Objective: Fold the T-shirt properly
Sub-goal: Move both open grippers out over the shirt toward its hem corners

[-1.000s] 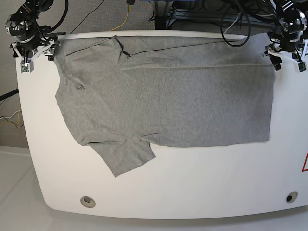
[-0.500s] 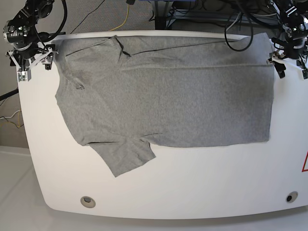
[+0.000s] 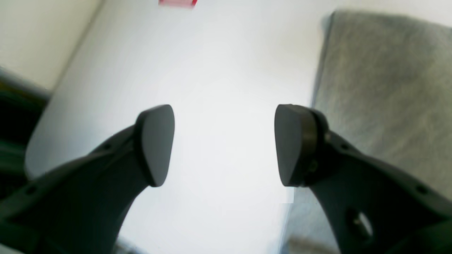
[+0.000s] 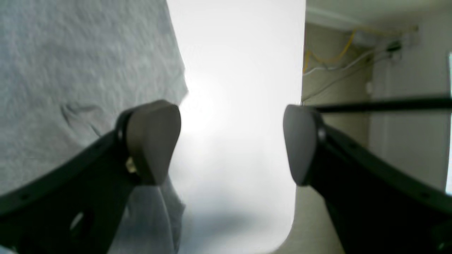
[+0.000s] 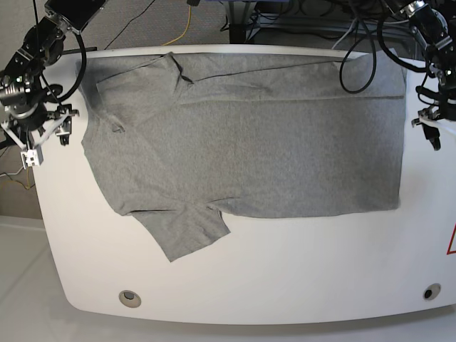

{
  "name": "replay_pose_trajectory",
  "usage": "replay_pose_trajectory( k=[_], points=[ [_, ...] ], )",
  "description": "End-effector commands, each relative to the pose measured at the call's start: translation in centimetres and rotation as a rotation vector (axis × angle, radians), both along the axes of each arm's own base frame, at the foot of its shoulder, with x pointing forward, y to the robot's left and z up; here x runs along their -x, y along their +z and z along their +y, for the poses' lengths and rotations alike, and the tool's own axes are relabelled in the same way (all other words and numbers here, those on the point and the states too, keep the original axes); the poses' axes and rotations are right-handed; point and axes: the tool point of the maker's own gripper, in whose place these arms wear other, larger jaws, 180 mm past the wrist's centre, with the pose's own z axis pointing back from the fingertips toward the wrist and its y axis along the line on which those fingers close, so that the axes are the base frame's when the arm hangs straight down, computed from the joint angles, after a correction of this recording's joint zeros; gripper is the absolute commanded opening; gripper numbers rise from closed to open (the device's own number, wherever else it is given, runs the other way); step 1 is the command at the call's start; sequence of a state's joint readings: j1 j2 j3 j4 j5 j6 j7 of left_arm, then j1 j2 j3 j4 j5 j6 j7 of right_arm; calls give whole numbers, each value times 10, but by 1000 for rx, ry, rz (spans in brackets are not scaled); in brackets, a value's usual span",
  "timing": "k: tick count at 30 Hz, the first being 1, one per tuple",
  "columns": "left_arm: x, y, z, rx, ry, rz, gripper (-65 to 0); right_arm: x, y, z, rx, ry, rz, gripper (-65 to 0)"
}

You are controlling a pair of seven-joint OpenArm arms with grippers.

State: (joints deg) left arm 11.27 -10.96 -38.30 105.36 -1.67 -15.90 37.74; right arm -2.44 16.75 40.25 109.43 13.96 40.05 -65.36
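Observation:
The heather-grey T-shirt (image 5: 249,135) lies spread flat over the far half of the white table (image 5: 285,278), with one sleeve (image 5: 191,231) pointing toward the front edge. My right gripper (image 5: 46,146) hovers open just off the shirt's left edge, over the table's left rim. In the right wrist view the right gripper (image 4: 231,141) has empty jaws, with the T-shirt (image 4: 81,60) under its left finger. My left gripper (image 5: 429,132) stands open beside the shirt's right edge. The left wrist view shows the left gripper (image 3: 224,144) over bare table, with the T-shirt (image 3: 381,88) at its right.
Two round grommets (image 5: 130,298) (image 5: 431,292) sit near the table's front edge. A red triangle sticker (image 5: 451,242) marks the right rim. Cables (image 5: 187,21) and equipment lie behind the table. Floor and wiring (image 4: 339,56) lie just past the table's left side.
Both arms have moved from the table's far corners toward the front along the shirt's side edges. Both grippers stayed open, and the shirt has not moved.

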Motion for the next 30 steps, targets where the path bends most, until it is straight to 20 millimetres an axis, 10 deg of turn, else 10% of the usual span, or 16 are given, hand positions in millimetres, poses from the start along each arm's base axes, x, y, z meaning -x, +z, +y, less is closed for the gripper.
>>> replay_pose_trajectory(
  k=[1,11,30],
  points=[
    [-18,21,-2,-51,-26,-53,-228,-20,19,-3,29,31,-45,-179],
    [-57,19,-30,-79,-109,-42,-228,-54,8,9,-21,93,-15,-179],
    [-94,-22,-7,-61,-64,30,-228,-119,-20,46,-27,208,51,-178]
  ],
)
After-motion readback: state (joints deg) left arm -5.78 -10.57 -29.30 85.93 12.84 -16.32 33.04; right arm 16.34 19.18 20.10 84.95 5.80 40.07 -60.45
